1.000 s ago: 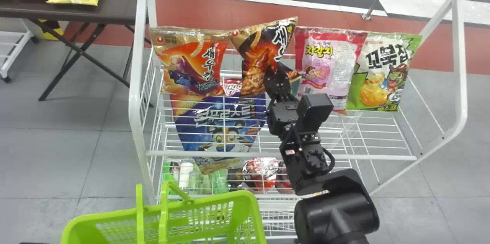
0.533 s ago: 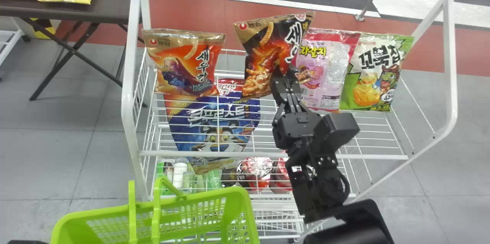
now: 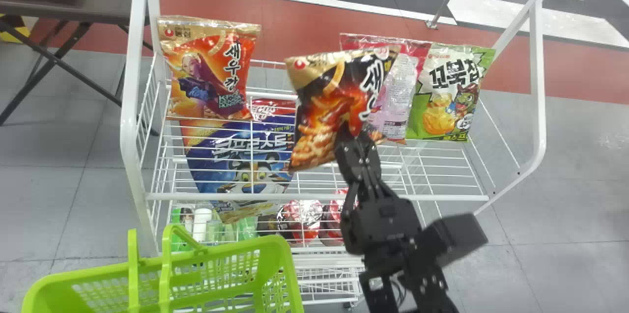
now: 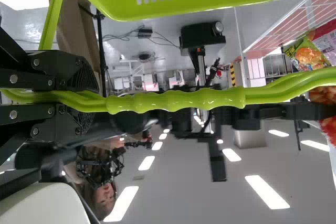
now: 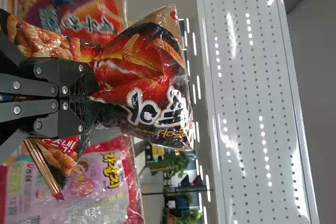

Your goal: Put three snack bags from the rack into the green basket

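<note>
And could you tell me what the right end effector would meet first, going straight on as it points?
Past the snack bag that the right end effector grips, probably the white perforated panel, judging by its wrist view; depth is unclear, so it might miss.

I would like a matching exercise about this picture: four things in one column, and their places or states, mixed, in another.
1. Black bag
2. Basket
3. Green bag
4. Blue bag

A. Rightmost bag, head view
B. Gripped by right fingers
C. Directly below orange bag, head view
D. Handle between left fingers

1-B, 2-D, 3-A, 4-C
</note>
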